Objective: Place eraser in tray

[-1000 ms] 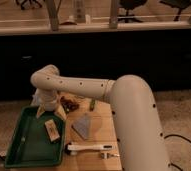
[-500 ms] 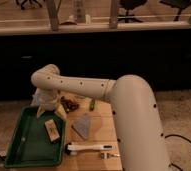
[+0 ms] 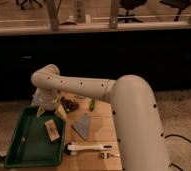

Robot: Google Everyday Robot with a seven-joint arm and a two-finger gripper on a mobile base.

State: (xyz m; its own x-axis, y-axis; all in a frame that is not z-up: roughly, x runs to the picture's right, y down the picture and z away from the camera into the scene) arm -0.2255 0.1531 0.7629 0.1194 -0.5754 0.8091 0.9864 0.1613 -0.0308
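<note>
One eraser point(image 3: 52, 130) lay inside the tray point(image 3: 30, 148), and we saw the gripper point(image 3: 50, 112) hovering just beyond it, spread wide, empty.

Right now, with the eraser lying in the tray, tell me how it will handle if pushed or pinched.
The eraser lies flat and blocky: it would probably slide, not roll. Small, so likely light. The rim of the tray should stop it. The gripper hangs open near it.
</note>
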